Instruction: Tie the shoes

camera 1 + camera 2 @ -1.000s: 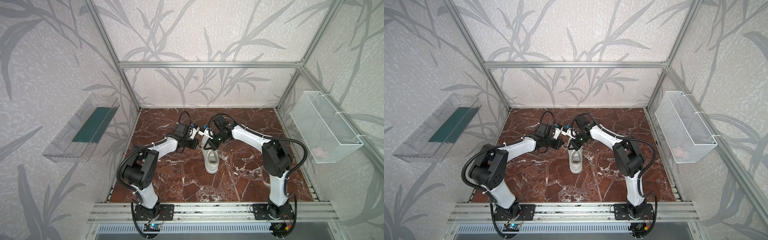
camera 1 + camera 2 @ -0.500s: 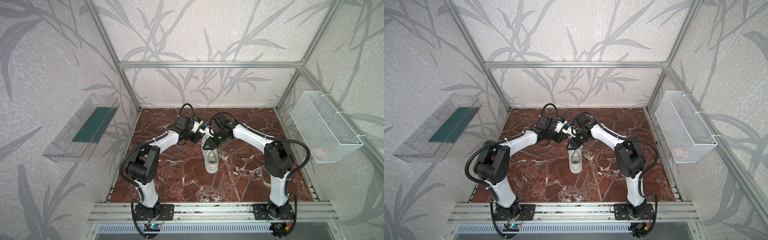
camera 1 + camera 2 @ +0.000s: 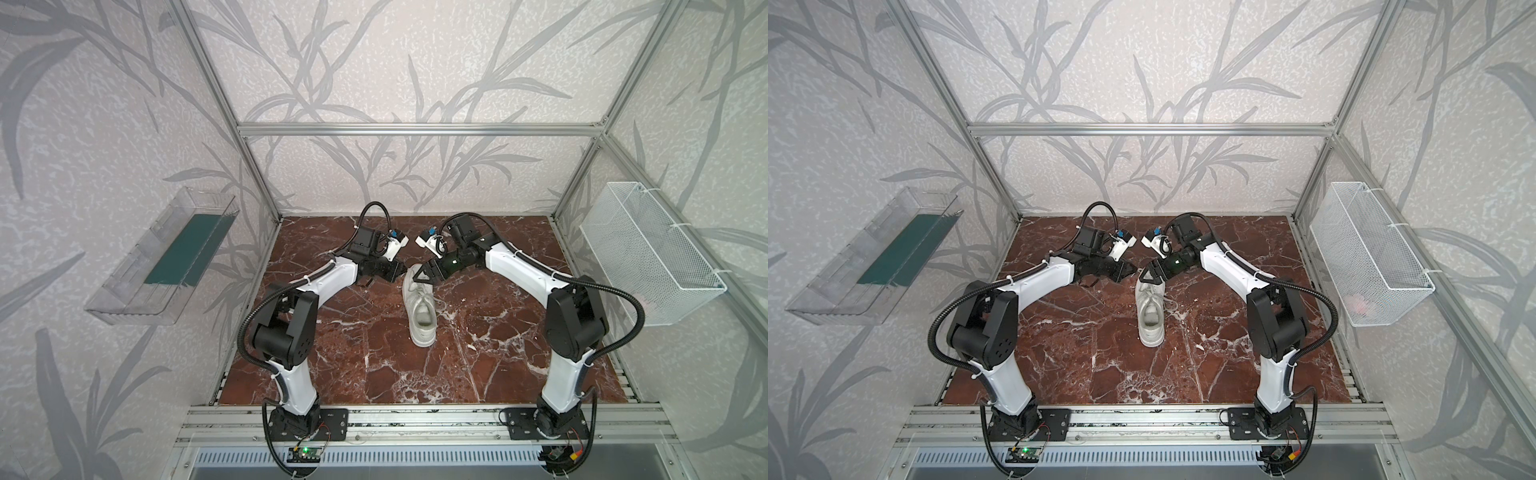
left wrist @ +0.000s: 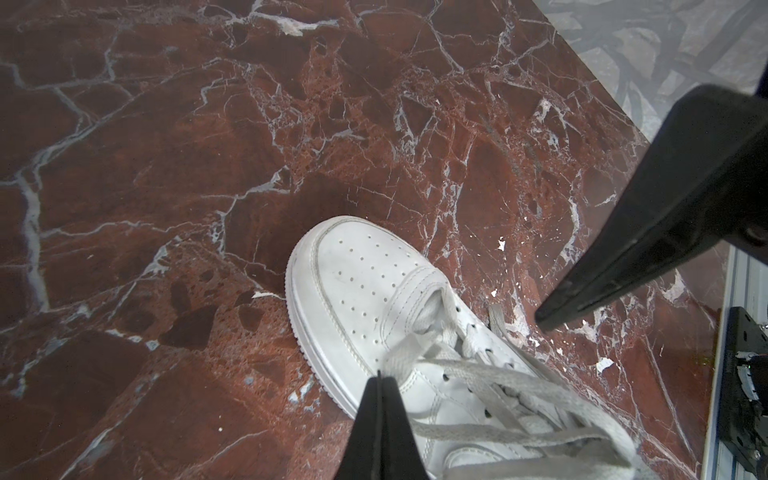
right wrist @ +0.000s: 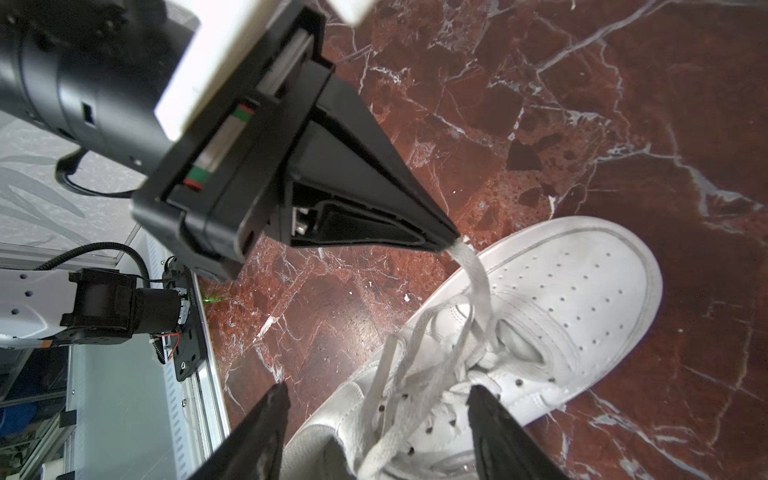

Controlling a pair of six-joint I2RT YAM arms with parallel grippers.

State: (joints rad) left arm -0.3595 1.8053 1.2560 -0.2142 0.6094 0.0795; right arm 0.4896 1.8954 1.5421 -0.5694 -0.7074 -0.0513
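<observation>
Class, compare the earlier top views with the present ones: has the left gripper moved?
Yes. The left gripper, shut on a lace, has shifted toward the back wall, along the unmoved sneaker, to beside its toe.

1. A white sneaker (image 3: 420, 309) is lying on the red-brown marble floor (image 3: 365, 353), toe pointing toward the back wall, its laces (image 3: 422, 291) sprawling loosely over the tongue.
2. The left gripper (image 3: 402, 270) is hovering at the toe's left side, its tip just beside the sneaker.
3. The right gripper (image 3: 420, 273) is hanging just over the toe from the right.
4. A clear tray (image 3: 124, 307) is hanging on the left wall, and a white wire basket (image 3: 648, 257) is hanging on the right wall.
</observation>
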